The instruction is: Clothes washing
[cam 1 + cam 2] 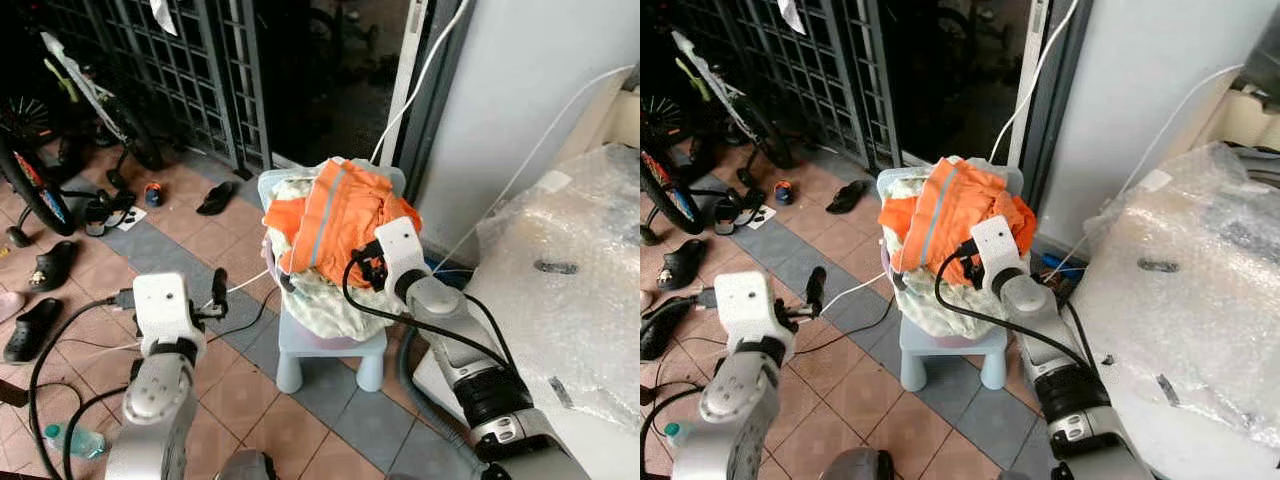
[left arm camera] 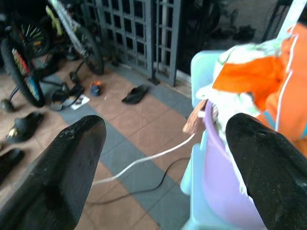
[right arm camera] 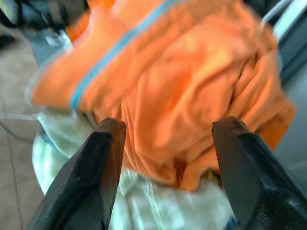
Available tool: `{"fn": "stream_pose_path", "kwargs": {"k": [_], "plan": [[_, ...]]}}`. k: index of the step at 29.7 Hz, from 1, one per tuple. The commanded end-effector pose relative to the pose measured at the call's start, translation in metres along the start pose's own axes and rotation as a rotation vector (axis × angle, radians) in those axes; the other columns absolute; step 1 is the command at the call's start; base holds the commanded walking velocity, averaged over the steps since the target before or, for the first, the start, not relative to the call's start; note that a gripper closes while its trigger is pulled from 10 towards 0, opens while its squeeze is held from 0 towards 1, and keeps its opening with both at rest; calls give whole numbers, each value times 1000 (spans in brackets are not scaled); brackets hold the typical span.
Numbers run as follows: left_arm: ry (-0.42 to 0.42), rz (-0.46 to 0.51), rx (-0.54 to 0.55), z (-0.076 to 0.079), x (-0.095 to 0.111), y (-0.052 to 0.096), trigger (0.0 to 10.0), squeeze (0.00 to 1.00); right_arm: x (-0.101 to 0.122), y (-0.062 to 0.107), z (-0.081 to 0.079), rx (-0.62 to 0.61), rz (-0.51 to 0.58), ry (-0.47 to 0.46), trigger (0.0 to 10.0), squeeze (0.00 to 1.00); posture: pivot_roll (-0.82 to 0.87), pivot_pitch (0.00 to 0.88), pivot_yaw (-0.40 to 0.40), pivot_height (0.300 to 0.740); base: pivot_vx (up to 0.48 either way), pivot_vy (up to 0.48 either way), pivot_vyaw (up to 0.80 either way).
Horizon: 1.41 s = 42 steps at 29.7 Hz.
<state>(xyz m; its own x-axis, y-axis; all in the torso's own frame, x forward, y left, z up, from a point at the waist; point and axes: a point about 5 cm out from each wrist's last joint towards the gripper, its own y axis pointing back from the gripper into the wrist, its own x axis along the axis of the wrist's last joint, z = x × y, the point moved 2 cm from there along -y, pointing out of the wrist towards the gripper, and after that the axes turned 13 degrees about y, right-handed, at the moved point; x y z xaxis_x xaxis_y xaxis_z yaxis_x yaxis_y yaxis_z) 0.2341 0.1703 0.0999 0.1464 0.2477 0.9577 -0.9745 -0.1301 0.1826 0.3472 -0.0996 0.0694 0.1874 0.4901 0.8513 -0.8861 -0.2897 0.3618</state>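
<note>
A lilac laundry basin (image 2: 218,177) sits on a pale blue plastic stool (image 1: 330,350), heaped above its rim with clothes. On top lies a crumpled orange garment (image 1: 340,215) with a light blue stripe running from the heap's top down toward its front; pale greenish-white laundry (image 1: 325,305) bulges beneath it. The right claw (image 3: 165,143) is released, fingers spread wide, right against the orange garment's front. The left claw (image 2: 165,158) is also released, hovering beside the basin's side, the heap just past one finger. A white cable (image 1: 250,283) trails across the tiled floor (image 1: 200,240) below.
</note>
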Motion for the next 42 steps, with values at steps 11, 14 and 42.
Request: {"fn": "stream_pose_path", "kwargs": {"k": [11, 14, 42], "plan": [[0, -5, 28, -6, 5, 26, 10000, 0, 28, -21, 16, -76, 30, -4, 10000, 0, 145, 158, -26, 740, 89, 0, 0], [3, -14, 25, -4, 4, 25, 10000, 0, 27, -22, 18, -90, 28, -3, 10000, 0, 138, 157, -25, 740, 247, 0, 0], [49, 13, -53, 13, 8, 11, 10000, 0, 21, -21, 31, -118, 10, -25, 10000, 0, 119, 88, -36, 740, 241, 0, 0]]}}
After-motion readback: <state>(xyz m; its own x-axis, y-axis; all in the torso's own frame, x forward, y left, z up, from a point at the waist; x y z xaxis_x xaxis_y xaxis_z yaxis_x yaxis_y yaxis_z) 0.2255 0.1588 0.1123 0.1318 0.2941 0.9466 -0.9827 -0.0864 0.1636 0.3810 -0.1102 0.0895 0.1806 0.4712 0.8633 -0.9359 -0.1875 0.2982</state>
